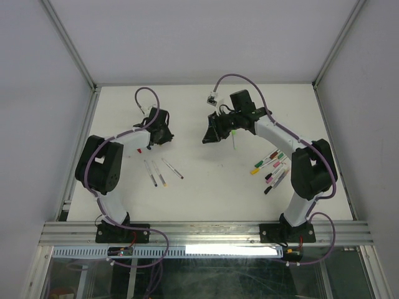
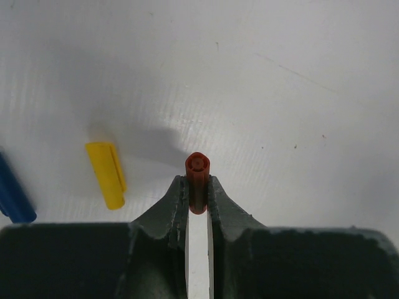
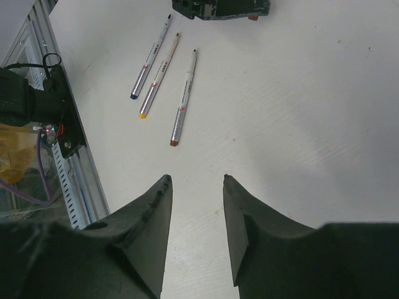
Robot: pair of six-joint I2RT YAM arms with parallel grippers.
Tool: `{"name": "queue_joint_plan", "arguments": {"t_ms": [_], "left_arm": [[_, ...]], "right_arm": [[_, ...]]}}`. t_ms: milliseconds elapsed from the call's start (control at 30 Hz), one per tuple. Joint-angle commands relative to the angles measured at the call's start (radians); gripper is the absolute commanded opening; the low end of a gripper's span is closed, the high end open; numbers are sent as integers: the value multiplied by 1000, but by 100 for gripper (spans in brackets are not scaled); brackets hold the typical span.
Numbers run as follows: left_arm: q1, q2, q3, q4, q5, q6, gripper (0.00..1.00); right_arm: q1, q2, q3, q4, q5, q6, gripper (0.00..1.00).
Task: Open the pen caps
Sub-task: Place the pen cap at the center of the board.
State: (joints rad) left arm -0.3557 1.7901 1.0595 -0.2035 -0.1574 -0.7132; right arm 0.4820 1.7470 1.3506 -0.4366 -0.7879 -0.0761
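My left gripper (image 2: 198, 184) is pinching the red-brown cap (image 2: 197, 169) right of the yellow cap (image 2: 106, 174); my right gripper (image 3: 196, 180) is gaping apart.

On the counter (image 1: 199, 193), three pens (image 1: 162, 171) lie side by side, on the near side of the left gripper (image 2: 197, 182). In its grip sits a cap (image 2: 197, 165), with a loose cap (image 2: 107, 174) lying just left of it. A bunch of pens (image 1: 272, 168) lies well apart, to the right.

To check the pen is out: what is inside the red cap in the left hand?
The red cap in the left hand shows a round rim and a smaller inner ring; nothing sticks out. The fingers cover its lower part.
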Motion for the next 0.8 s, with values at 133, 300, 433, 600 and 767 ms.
{"name": "queue_joint_plan", "arguments": {"t_ms": [133,300,433,600,767], "left_arm": [[-16,49,91,-83,-121,58,14],[-17,62,99,-103,-142,51,23],[-18,67,99,-106,-154,49,29],[-17,71,100,-106,-153,53,30],[-18,50,114,-107,-97,76,30]], "right_arm": [[-3,-63,4,59,-48,12,41],[-8,-60,4,59,-48,15,42],[-12,-60,5,59,-50,15,42],[-21,-60,3,60,-55,16,42],[-27,-63,2,60,-57,13,43]]}}
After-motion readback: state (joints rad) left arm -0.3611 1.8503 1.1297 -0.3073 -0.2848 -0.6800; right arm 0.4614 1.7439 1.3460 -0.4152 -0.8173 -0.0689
